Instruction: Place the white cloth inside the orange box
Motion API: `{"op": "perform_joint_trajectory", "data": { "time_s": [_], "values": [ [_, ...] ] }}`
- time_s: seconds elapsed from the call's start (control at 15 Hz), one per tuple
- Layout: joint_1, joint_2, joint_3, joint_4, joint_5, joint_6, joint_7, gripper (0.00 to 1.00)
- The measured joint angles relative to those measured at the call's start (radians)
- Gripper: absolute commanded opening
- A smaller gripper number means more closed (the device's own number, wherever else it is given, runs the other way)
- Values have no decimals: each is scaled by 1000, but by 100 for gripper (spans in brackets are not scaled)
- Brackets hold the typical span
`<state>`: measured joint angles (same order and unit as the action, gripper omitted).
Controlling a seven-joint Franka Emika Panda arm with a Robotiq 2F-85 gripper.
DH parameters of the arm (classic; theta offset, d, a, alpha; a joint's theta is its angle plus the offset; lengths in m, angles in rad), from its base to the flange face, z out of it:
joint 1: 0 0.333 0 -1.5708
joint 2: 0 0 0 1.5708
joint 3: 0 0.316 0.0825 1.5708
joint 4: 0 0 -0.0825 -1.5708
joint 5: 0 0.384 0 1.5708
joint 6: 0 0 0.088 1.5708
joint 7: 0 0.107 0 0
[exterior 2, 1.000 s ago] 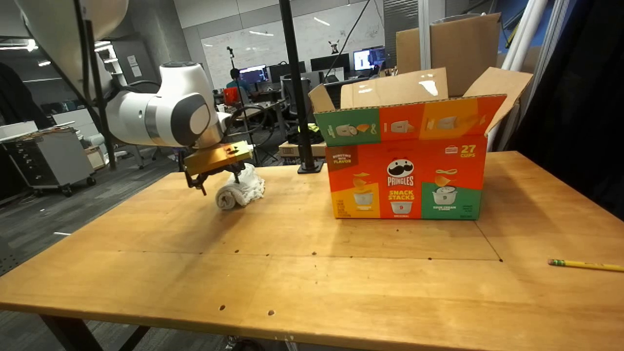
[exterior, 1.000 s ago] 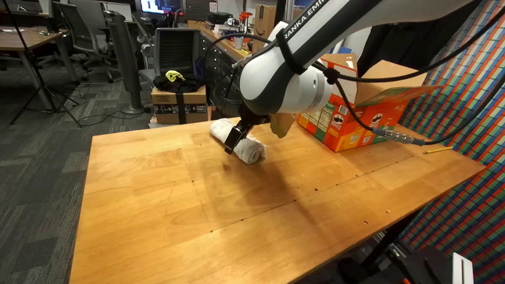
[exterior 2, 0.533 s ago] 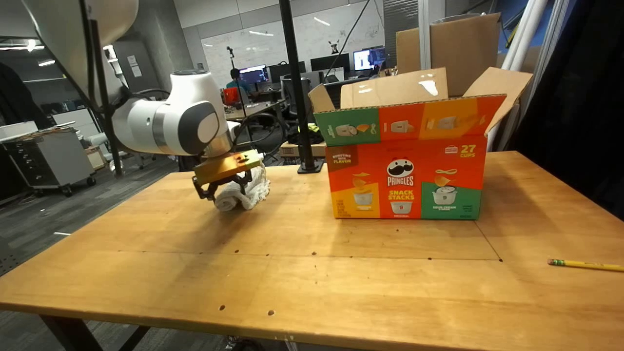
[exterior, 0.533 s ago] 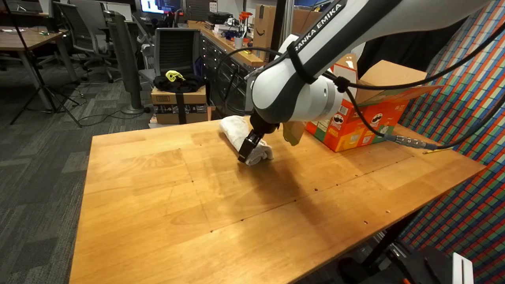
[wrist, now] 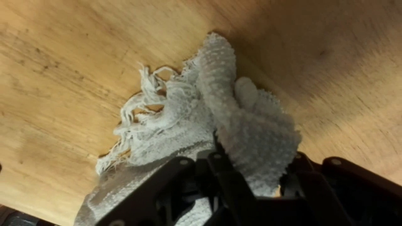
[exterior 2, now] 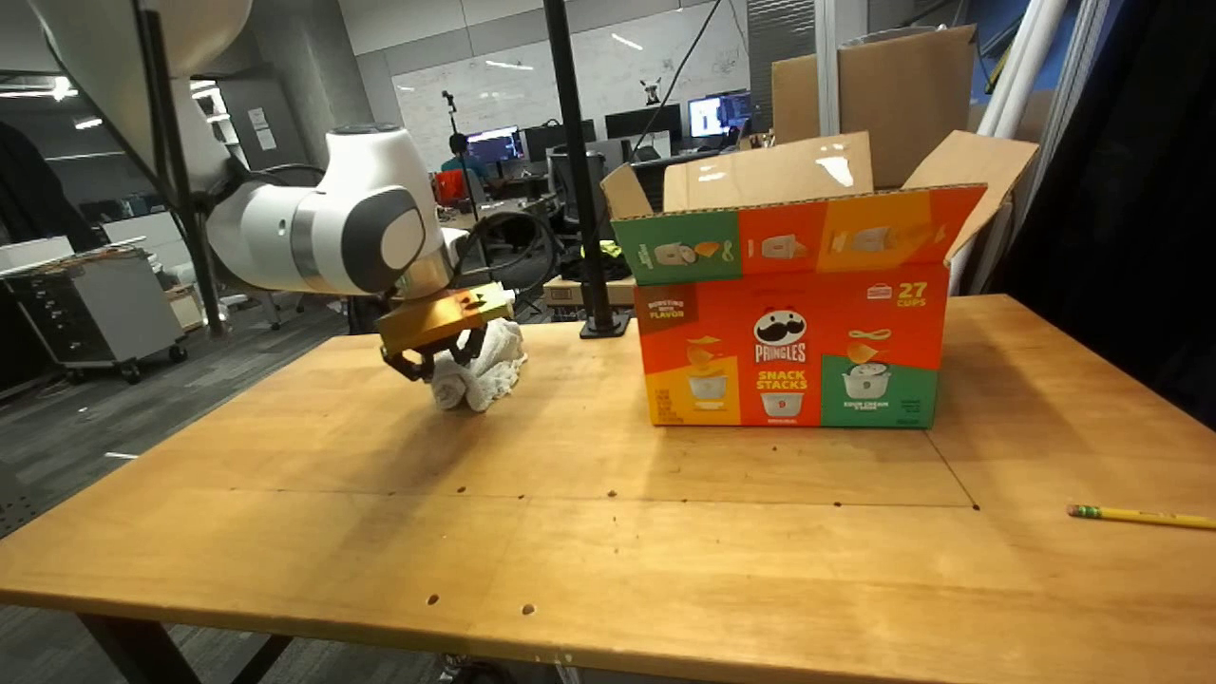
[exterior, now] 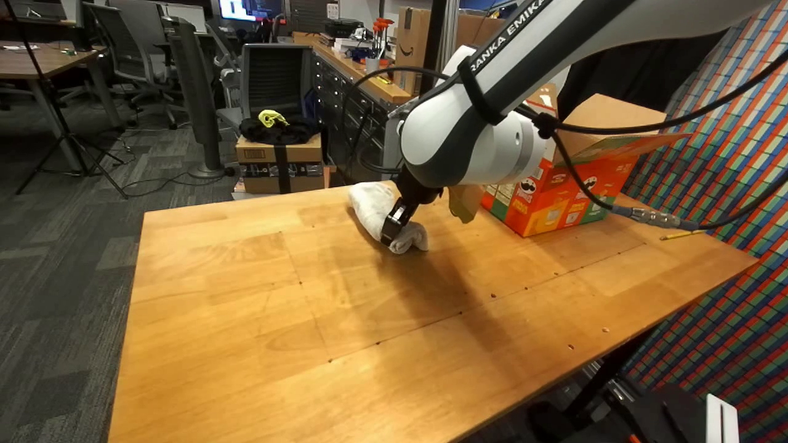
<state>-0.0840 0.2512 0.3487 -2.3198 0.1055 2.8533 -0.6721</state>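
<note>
As fingers pinch cloth, the box reads "PRINGLES."

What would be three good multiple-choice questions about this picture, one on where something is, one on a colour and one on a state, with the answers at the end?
1. Where is the white cloth in relation to the orange box?
A. Inside it
B. Outside it, in the gripper
C. Underneath it

2. What is the main colour of the pencil?
A. Blue
B. Black
C. Yellow

3. How are the top flaps of the box?
A. Open
B. Taped shut
C. Cut off completely

Answers:
1. B: the wrist view shows the cloth bunched in the gripper, and both exterior views show it apart from the box.
2. C: its long shaft shows yellow in an exterior view.
3. A: both exterior views show flaps spread away from the opening.
</note>
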Motion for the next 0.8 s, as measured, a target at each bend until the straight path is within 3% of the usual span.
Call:
{"op": "perform_joint_trajectory", "data": {
  "time_s": [0.4,0.8],
  "values": [
    [17,-106,-18,-22,-3,-25,1,6],
    [74,-280,-124,-20,-66,-45,31,6]
  ]
}}
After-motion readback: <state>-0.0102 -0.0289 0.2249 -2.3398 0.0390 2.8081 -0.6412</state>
